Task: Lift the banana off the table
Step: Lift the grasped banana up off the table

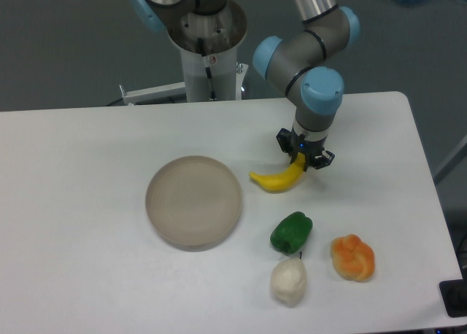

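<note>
The yellow banana [277,179] lies on the white table [87,166], just right of the round beige dish. Its left end points toward the dish and its right end curves up between the fingers of my gripper [302,159]. The gripper points straight down over that right end, and its black jaws sit tight on either side of it. The fingertips are mostly hidden by the gripper body and the banana. The banana looks to be at table height, with its shadow close beneath it.
A round beige dish [193,200] sits left of the banana. A green pepper [292,232], a white lumpy item [289,281] and a lumpy orange fruit [353,257] lie in front of the banana. The robot base [208,57] stands at the table's far edge.
</note>
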{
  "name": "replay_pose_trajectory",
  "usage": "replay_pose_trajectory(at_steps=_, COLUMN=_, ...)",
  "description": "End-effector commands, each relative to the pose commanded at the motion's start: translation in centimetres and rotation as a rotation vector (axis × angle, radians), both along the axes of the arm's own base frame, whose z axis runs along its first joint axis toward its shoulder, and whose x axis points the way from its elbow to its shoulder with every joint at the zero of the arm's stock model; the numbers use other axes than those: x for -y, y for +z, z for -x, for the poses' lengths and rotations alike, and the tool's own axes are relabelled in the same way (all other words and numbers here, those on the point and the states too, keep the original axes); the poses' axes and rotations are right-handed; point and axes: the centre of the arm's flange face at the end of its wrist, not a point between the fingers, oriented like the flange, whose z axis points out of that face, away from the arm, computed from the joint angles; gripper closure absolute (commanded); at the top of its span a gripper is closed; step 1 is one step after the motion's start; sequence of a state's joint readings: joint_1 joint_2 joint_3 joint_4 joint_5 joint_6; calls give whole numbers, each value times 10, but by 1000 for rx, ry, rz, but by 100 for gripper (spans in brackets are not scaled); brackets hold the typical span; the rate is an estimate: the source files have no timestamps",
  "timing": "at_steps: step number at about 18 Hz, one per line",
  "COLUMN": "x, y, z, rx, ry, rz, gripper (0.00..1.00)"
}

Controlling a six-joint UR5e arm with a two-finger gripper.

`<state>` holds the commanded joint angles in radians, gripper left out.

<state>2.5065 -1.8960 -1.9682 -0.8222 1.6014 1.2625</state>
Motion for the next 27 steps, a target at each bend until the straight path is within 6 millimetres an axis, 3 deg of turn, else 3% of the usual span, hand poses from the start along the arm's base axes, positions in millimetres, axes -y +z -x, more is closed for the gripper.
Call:
replay_pose_trajectory(at_steps=8, x=-42, y=100, z=34, rx=-166, ry=-25, rz=-127, gripper=78)
replay_pose_trajectory(at_steps=13, x=-88, y=140, z=37, rx=-235, ry=-78, rz=-190, gripper=78)
replay_pose_trajectory(at_steps=16, x=-111, y=150, z=38, rx=-259, ry=-97, rz=-210, gripper=78)
replay_pose_trajectory(at_steps=19, x=-135, y=148, z=39, rx=-259, ry=-113, rz=-213, gripper=78)
replay_pose_trajectory(at_steps=27, x=-161, y=159, z=54, rx=-306, ry=-106, rz=-200, gripper=78)
